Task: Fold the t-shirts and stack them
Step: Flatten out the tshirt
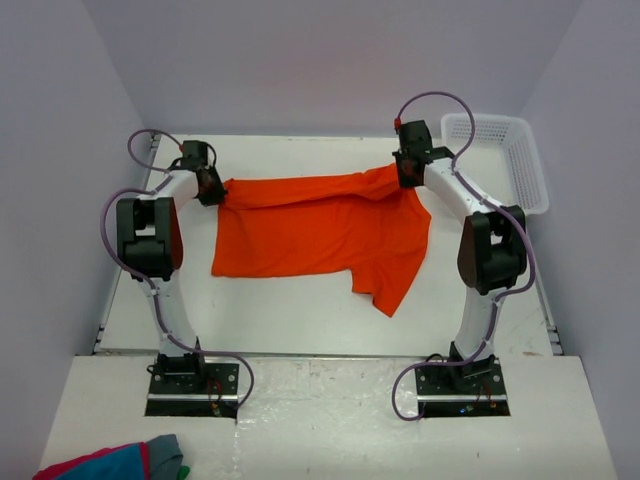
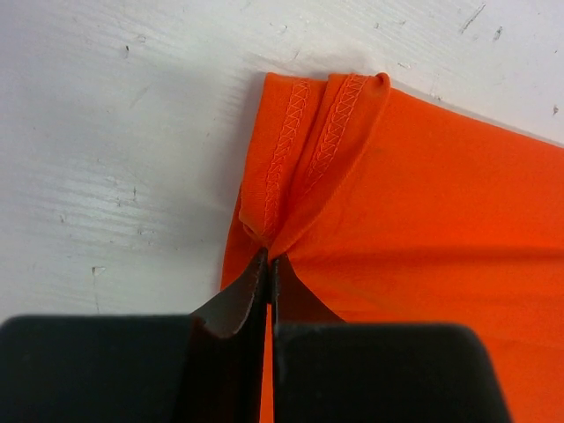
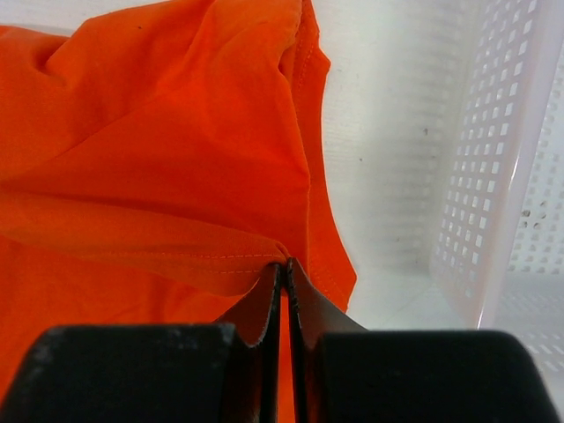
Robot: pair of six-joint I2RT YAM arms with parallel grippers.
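One bright orange t-shirt (image 1: 320, 225) lies spread across the middle of the white table, a sleeve pointing toward the near right. My left gripper (image 1: 211, 190) is shut on its far left corner; the left wrist view shows the jaws (image 2: 270, 264) pinching the stitched hem (image 2: 308, 141). My right gripper (image 1: 408, 172) is shut on the far right corner, which is bunched and lifted. The right wrist view shows its jaws (image 3: 286, 269) closed on a folded hem of the orange t-shirt (image 3: 159, 159).
A white perforated basket (image 1: 500, 155) stands at the far right, close to the right gripper; it also shows in the right wrist view (image 3: 502, 176). A red, blue and grey cloth bundle (image 1: 115, 462) lies on the near ledge at lower left. Walls enclose the table.
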